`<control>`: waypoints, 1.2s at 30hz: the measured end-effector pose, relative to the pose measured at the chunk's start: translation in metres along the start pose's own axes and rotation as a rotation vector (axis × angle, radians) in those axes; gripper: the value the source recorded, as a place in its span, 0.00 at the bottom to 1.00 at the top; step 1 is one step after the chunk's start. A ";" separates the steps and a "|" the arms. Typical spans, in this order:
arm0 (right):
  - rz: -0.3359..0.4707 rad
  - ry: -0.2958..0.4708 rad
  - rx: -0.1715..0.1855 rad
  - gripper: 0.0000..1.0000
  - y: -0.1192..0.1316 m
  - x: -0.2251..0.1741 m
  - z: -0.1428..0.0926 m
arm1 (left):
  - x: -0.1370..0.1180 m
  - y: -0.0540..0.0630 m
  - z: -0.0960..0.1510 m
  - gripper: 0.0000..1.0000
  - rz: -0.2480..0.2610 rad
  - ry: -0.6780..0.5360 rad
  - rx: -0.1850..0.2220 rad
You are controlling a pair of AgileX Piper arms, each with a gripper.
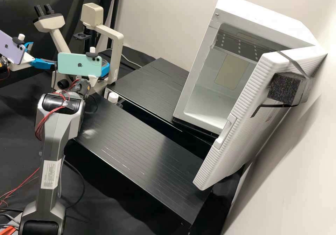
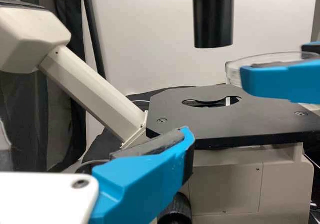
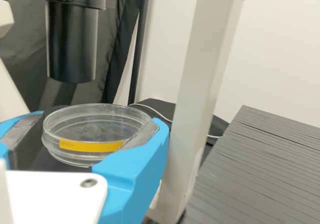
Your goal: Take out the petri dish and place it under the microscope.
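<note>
Clearly, petri dish (image 3: pixel 100 126) gripped between right gripper's (image 1: pixel 105 69) dish-wide fingers, left gripper (image 1: pixel 43 54) wide open

High view slants down from farther off; both wrist views share the microscope (image 1: pixel 92 14) up close

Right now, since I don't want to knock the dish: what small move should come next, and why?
I'd probably ease the right gripper across toward the opening in the microscope's stage, keeping its height. The petri dish sits between its fingers, seemingly above stage level but off to one side of that opening.
</note>
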 end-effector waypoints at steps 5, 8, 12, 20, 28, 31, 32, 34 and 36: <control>-0.017 0.005 -0.012 0.00 -0.007 0.014 -0.008 | 0.000 0.000 0.000 1.00 0.000 0.000 0.000; -0.026 0.002 -0.022 0.00 -0.011 0.021 -0.009 | 0.000 0.000 0.000 1.00 0.000 0.000 0.000; -0.058 -0.011 -0.040 0.00 -0.019 0.033 -0.009 | 0.000 0.000 0.000 1.00 0.000 0.000 0.000; -0.067 -0.038 -0.029 0.00 -0.026 0.050 -0.011 | 0.000 0.000 0.000 1.00 0.000 0.000 0.000; -0.052 -0.055 -0.003 0.00 -0.032 0.066 -0.008 | 0.000 0.000 0.000 1.00 0.000 0.000 0.000; -0.052 -0.066 0.003 0.00 -0.035 0.069 -0.006 | 0.000 0.000 0.000 1.00 0.000 0.000 0.000; -0.051 -0.068 0.010 0.00 -0.035 0.071 -0.006 | 0.000 0.000 0.000 1.00 0.000 0.000 0.000; -0.052 -0.070 0.009 0.00 -0.036 0.073 -0.005 | 0.000 0.000 0.000 1.00 0.000 0.000 0.000; -0.057 -0.072 0.001 0.00 -0.038 0.074 -0.004 | 0.000 0.000 0.000 1.00 0.000 0.000 0.000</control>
